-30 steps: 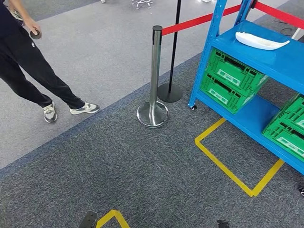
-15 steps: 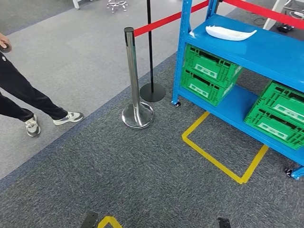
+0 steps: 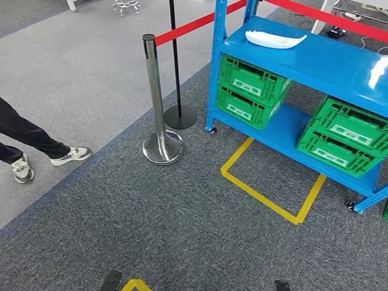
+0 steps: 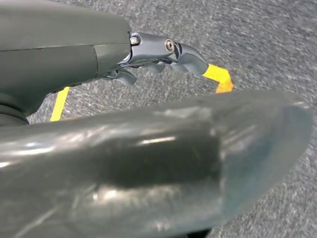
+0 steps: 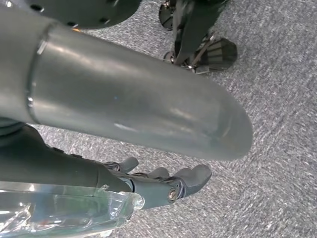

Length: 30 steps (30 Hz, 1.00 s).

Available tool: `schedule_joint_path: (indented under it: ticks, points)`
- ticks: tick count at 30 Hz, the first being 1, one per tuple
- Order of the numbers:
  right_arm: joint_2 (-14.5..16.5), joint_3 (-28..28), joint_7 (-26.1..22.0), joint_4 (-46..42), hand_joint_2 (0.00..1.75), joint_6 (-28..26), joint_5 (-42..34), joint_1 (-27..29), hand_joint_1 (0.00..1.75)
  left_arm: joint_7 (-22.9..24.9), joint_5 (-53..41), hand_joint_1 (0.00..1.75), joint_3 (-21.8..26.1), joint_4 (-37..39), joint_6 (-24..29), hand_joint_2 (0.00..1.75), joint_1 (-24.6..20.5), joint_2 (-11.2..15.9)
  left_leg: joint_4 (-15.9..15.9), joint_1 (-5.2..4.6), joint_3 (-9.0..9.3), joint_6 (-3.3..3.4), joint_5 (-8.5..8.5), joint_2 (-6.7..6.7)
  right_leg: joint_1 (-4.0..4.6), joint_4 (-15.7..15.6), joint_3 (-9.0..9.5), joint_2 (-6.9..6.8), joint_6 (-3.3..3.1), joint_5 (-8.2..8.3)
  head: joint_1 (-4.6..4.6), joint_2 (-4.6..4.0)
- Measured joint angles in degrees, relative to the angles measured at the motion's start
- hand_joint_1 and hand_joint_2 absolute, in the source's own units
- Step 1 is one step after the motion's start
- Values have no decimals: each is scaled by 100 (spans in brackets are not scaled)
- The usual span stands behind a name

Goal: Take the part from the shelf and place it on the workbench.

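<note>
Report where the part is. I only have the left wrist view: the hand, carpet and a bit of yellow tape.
Observer: The white part lies on the top level of the blue shelf, ahead and to the right in the head view.
Operator: Check the right hand.
Observer: The right hand hangs over the carpet, fingers apart, holding nothing.
Operator: Name anything near the path.
Observer: A chrome post with a red belt stands left of the shelf; a person's legs are farther left.
</note>
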Motion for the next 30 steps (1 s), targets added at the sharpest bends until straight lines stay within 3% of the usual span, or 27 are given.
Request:
schedule_joint_path:
  ticks: [1, 3, 6, 8, 10, 11, 12, 13, 16, 18, 20, 22, 25, 26, 27, 28, 30]
  points:
    - [5, 1, 0, 1, 0, 2, 8, -11, 0, -3, -1, 0, 0, 0, -22, 0, 1, -1, 13, -15, 10, -28, -13, 25, 4, -277, 154, -72, -27, 85, -4, 0]
    - [16, 1, 1, 2, 0, 4, 21, -25, 0, -5, -8, 0, 0, 0, -50, 0, 7, 1, 27, -44, 17, -86, -19, 80, 20, -428, 228, -114, -103, 96, -11, 0]
    - [19, 0, -1, 2, 0, 4, 25, -21, 0, -5, -19, 0, 0, 0, -65, 0, 6, 1, 77, -21, 2, -173, -78, 88, 12, -441, 201, 20, -224, 137, -14, 0]
    - [19, 0, -7, 2, 0, 4, 25, -33, 0, -5, -28, 0, 0, 0, -67, 0, 5, 1, 528, -2, -200, -234, -366, -57, -6, -456, 191, 108, -294, 160, -20, 0]
    - [20, 0, -11, 2, 0, 4, 25, -44, 0, -2, -35, 0, 0, 0, -70, 0, 21, -1, 1337, 6, -593, -259, -738, -156, -2, -456, 169, 204, -333, 168, -23, 0]
    - [20, 0, -8, 2, 0, 4, 26, -41, 0, 0, -39, 0, 0, 0, -72, 0, 32, -1, 1626, 7, -745, -260, -814, -166, 2, -456, 162, 257, -341, 172, -22, 0]
    - [20, 0, -2, 2, 0, 3, 27, -35, 0, 2, -43, 0, 0, 0, -74, 0, 40, -2, 1713, 6, -801, -252, -774, -173, 6, -456, 158, 310, -341, 176, -22, 0]
    - [20, 0, 9, 2, 0, 3, 28, -30, 0, 3, -48, 0, 0, 0, -77, 0, 45, -2, 1565, 6, -741, -237, -626, -181, 7, -456, 157, 366, -337, 182, -21, 0]
    - [26, 0, 38, 2, 0, 2, 35, -33, 0, 3, -53, 0, 0, 0, -87, 0, 39, 2, 435, 12, -197, -163, -85, -376, 12, -446, 146, 521, -293, 203, -21, 0]
    - [29, 0, 49, 3, 0, 3, 40, -32, 0, 5, -59, 0, 0, 0, -103, 0, 33, 4, 55, 6, -27, -135, -12, -499, 8, -450, 115, 595, -231, 225, -18, 0]
    - [29, 0, 56, 5, 0, 3, 44, -13, 0, 12, -72, 0, 0, 0, -126, 0, 28, 4, -2, 5, -18, -93, 5, -453, -7, -472, 87, 642, -153, 249, -16, 0]
    - [29, 0, 56, 6, 0, 2, 44, 3, 0, 17, -88, 0, 0, 0, -143, 0, 20, 6, -49, 22, -9, -21, 44, -380, 0, -313, -9, 520, -98, 139, 2, 0]
    - [29, 1, 56, 7, 0, 3, 41, -12, 0, 19, -108, 0, 0, 0, -154, 0, 28, 5, -65, 20, -8, 33, 49, -239, 7, 697, -474, 242, -44, -399, 34, 0]
    - [29, 1, 56, 8, 0, 4, 40, -13, 0, 19, -110, 0, 0, 0, -155, 0, 36, 5, -64, 16, -7, 37, 45, -186, 4, 1018, -616, 212, -27, -524, 32, 0]
    - [29, 1, 56, 9, 0, 4, 40, -8, 0, 19, -113, 0, 0, 0, -156, 0, 40, 5, -63, 15, -5, 38, 41, -137, 1, 1163, -670, 196, -14, -546, 33, 0]
    - [29, 1, 56, 10, 0, 4, 40, -2, 0, 19, -113, 0, 0, 0, -156, 0, 41, 4, -61, 16, 1, 32, 36, -97, -2, 1063, -603, 181, -4, -451, 33, 0]
    - [28, 0, 56, 10, 0, 4, 40, -1, 0, 19, -114, 0, 0, 0, -157, 0, 38, 1, -53, 17, 31, -4, 13, -29, -10, 302, -181, 61, 10, -100, 35, 0]
